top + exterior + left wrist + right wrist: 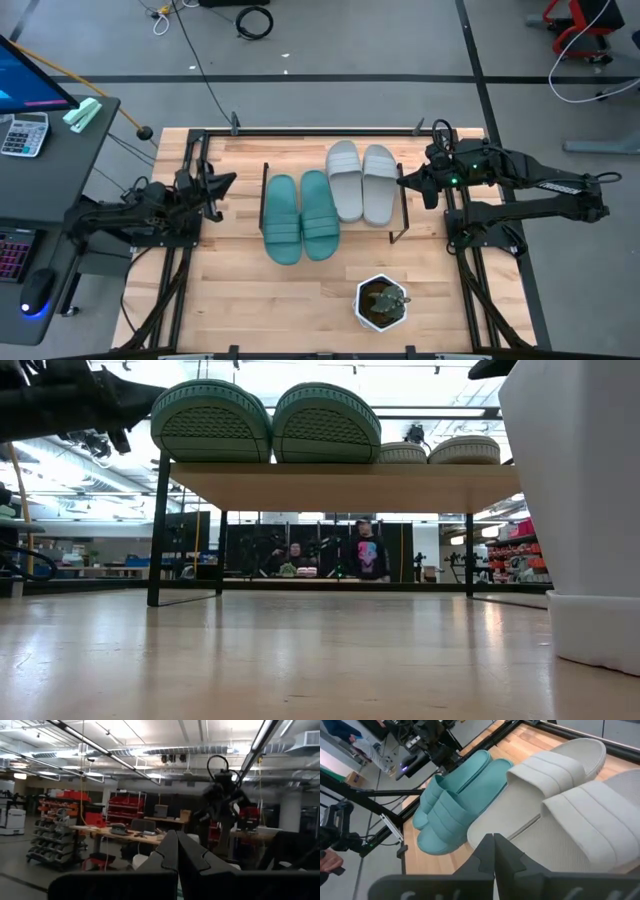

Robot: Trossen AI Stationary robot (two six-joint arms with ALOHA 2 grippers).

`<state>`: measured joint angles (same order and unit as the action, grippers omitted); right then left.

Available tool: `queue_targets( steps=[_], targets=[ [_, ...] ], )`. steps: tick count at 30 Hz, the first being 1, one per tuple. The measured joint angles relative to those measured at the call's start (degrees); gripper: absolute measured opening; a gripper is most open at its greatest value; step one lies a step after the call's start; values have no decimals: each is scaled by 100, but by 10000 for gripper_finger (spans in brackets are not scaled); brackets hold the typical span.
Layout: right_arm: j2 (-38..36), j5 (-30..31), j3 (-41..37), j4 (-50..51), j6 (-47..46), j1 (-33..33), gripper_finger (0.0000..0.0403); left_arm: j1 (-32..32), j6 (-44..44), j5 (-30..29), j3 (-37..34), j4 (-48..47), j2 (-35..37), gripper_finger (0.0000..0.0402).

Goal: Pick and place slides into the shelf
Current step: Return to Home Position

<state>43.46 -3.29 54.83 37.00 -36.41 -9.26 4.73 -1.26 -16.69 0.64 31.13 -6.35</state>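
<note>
Teal slides on shelf at left side, ends overhanging front edge; grey slides at right side. Left tool and right tool both pinched together, empty, flanking shelf. Risk: right tool near grey slides; careless swing home could nudge shelf and tip overhanging teal slides onto bench.

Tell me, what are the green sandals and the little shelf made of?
The two teal-green slide sandals look like soft moulded rubber or foam: matte, ribbed straps, textured soles. The low shelf seems a pale wooden board, smooth, on thin black metal wire legs.
</note>
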Motion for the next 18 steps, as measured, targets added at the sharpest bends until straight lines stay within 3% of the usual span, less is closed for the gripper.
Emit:
queue_targets(
  steps=[18],
  targets=[
    [0,140,0,30,193,2,1,-347,38,-153,-11,-1061,4,0]
  ],
)
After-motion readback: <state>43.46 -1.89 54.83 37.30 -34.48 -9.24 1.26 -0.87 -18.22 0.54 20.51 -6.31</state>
